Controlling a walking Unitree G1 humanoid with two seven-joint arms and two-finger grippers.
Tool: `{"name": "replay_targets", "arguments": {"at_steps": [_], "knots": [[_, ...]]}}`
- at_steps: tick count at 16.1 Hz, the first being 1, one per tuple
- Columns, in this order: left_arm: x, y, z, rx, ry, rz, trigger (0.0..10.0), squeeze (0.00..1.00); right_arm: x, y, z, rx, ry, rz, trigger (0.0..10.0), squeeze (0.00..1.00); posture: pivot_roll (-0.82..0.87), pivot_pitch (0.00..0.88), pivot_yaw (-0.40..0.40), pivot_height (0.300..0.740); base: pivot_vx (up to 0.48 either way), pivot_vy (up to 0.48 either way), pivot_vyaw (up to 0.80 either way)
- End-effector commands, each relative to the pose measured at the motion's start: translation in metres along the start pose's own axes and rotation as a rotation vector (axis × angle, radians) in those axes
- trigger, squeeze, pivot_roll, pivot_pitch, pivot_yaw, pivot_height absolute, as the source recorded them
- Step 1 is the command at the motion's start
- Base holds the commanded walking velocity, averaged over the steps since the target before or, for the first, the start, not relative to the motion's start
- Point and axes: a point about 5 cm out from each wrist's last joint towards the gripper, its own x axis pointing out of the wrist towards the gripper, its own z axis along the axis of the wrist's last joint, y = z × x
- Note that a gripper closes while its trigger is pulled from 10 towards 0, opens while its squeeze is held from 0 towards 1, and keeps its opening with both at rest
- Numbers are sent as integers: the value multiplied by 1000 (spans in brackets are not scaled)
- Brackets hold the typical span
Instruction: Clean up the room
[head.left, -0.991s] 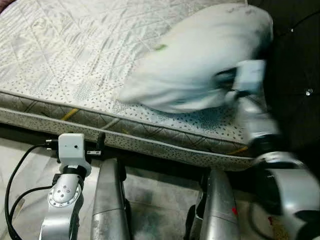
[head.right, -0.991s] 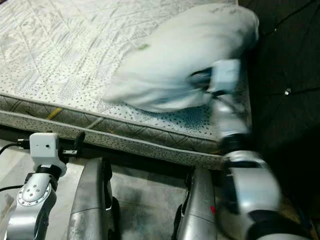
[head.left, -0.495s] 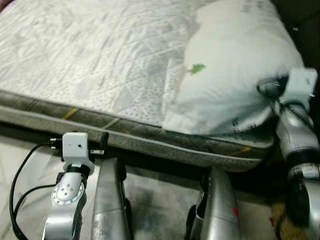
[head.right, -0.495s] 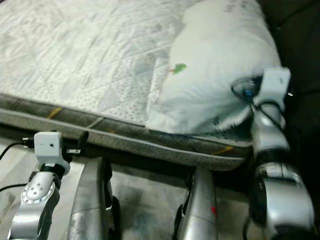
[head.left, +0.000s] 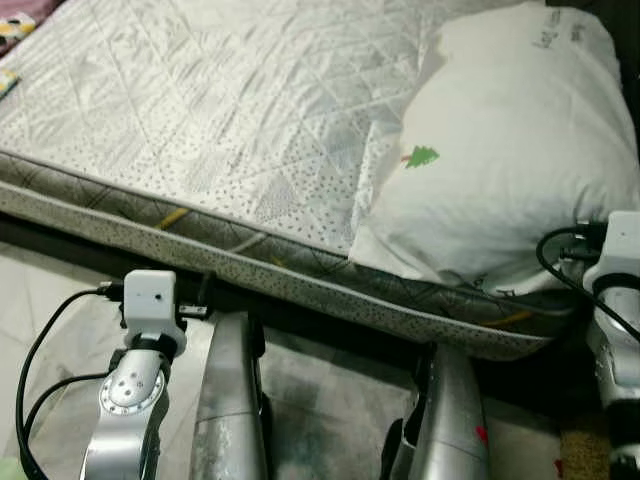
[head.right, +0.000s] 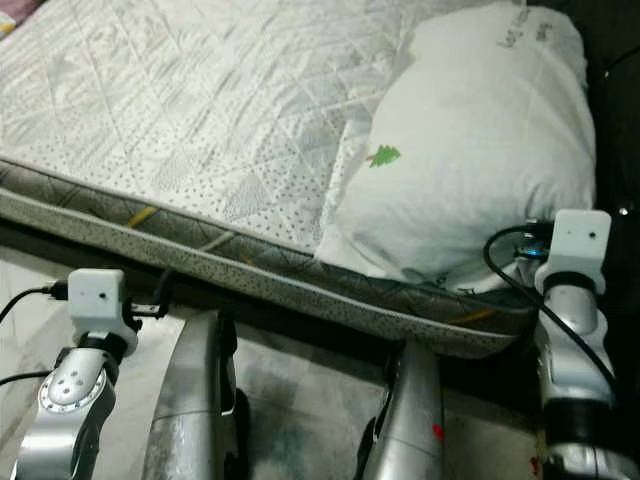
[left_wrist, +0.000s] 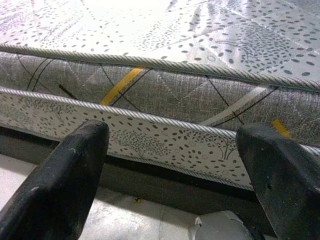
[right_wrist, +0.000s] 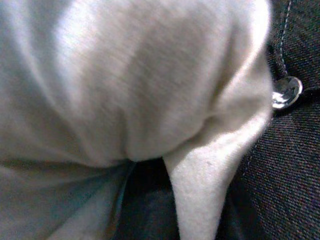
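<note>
Lying on mattress (head.left: 230, 110), white tree-printed pillow (head.left: 500, 160); left end effector (left_wrist: 175, 185) spread apart.

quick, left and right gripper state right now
Left gripper: jaws open, holding nothing, facing the side of the mattress.
Right gripper: cannot be told; its wrist camera is pressed up against the white pillow.
</note>
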Motion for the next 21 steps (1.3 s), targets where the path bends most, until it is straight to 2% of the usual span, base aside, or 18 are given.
{"name": "replay_targets", "arguments": {"at_steps": [1,4,7,8,9,10,12,14,16,18,19,20,21], "knots": [[-2,1,-2,14,17,-4,10000,0,-15,-14,-6,4,17,-43,0,0,10,114,-6,511,0,0,0],[-4,1,-3,18,24,-5,10000,0,-32,-10,-6,3,40,-2,0,0,10,120,-8,511,0,0,0],[-6,2,-4,20,29,-2,10000,0,-34,-22,-4,-30,43,-5,0,0,6,125,-13,511,0,0,0],[-6,2,-4,19,31,-1,10000,0,-33,-33,-3,-50,55,-23,0,0,1,127,-10,511,0,0,0],[-6,1,-5,20,35,-5,10000,0,-29,-44,-3,-57,79,-49,0,0,-5,128,-7,511,0,0,0],[-4,-1,-5,20,35,-15,10000,0,-14,-52,2,-60,99,-44,0,0,-7,128,-5,511,0,0,0],[-3,-2,-4,19,33,-20,10000,0,-1,-55,8,-64,100,-30,0,0,-12,126,4,511,0,0,0],[0,-2,-2,23,28,-22,10000,0,19,-61,24,-91,78,-28,0,0,-7,122,3,511,0,0,0],[1,3,-1,28,24,-1,10000,0,38,-77,44,-77,54,-89,0,0,3,121,-7,511,0,0,0],[-3,3,-4,27,32,10,10000,0,46,-94,62,-112,-6,-182,0,0,7,123,-12,511,0,0,0],[-4,2,-5,25,34,9,10000,0,47,-94,66,-113,-21,-188,0,0,7,123,-12,511,0,0,0],[-5,0,-6,23,39,5,10000,0,47,-83,63,-114,-27,-127,0,0,-2,125,-10,511,0,0,0],[-4,-2,-6,22,41,-2,10000,0,46,-69,57,-107,-27,-62,2235,1000,-2,125,-10,511,0,0,0]]}}
